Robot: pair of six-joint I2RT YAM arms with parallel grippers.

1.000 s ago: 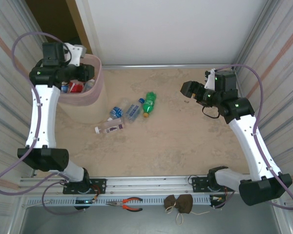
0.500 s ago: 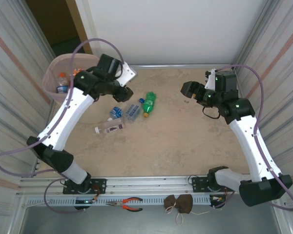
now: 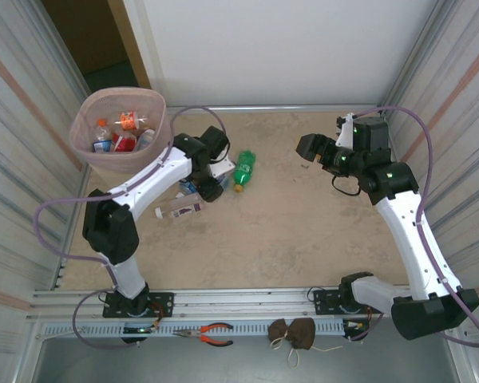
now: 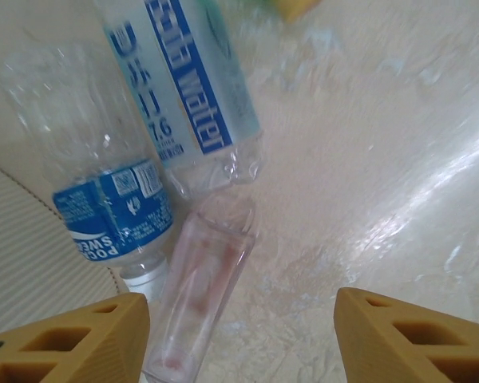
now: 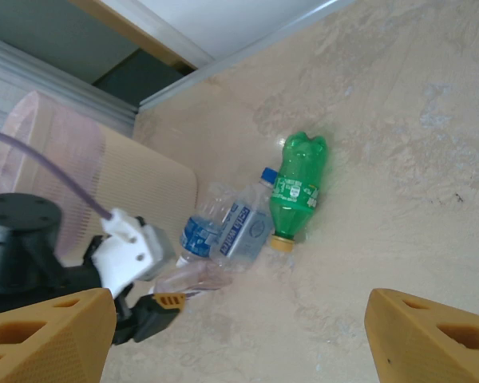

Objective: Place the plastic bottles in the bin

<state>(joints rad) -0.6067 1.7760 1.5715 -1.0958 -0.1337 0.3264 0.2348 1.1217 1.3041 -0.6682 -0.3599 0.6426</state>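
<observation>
Low over the clear plastic bottles [image 4: 195, 88], the left gripper [image 4: 239, 331] hung part open, empty — the right gripper [image 5: 239, 323], well apart, spread wide, holding nothing.

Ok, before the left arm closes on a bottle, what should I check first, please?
1. Left fingers open: ok.
2. Clear pinkish bottle lies between them: ok.
3. Neighbours apart from it: not ok, the dark-blue-label bottle lies right beside it.
4. Right fingers open, empty, off to the side: ok.
5. Bin mouth free: ok.
6. Left fingers low enough to grip: not yet.
</observation>
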